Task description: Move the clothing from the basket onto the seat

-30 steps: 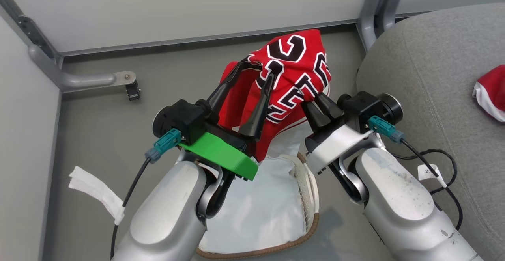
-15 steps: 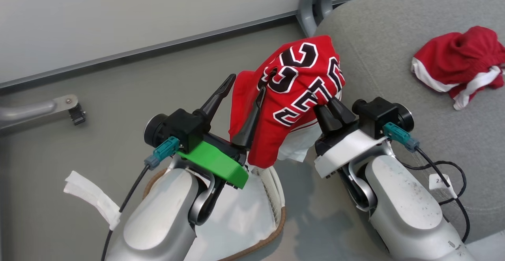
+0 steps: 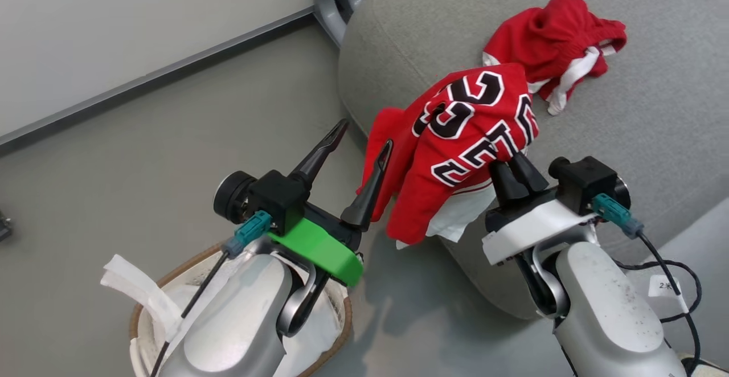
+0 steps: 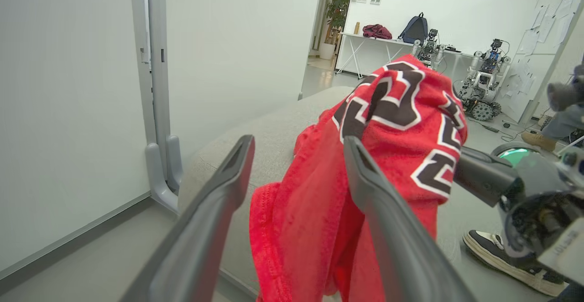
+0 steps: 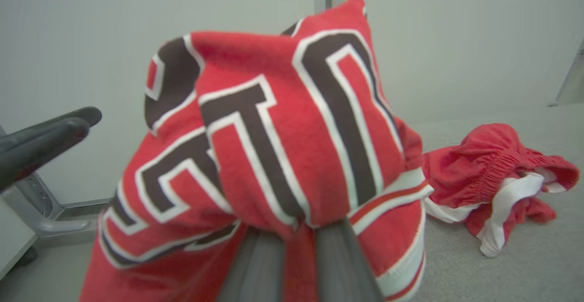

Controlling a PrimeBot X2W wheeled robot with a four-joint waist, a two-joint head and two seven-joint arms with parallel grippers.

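Nearest, the basket (image 3: 138,314) sits on the floor below the left gripper (image 3: 364,134), fingers spread beside the jersey (image 3: 467,132) — pinched in the right gripper (image 3: 515,163) over the seat (image 3: 655,109) edge — with the shorts (image 3: 547,35) lying farther back on the cushion.

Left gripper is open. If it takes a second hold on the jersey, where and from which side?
Grip the plain red fold hanging at the jersey's left edge, coming in from the robot's left. The right gripper is shut on the bunched right side, so that fold drapes free, and the left gripper's open fingers stand right beside it.
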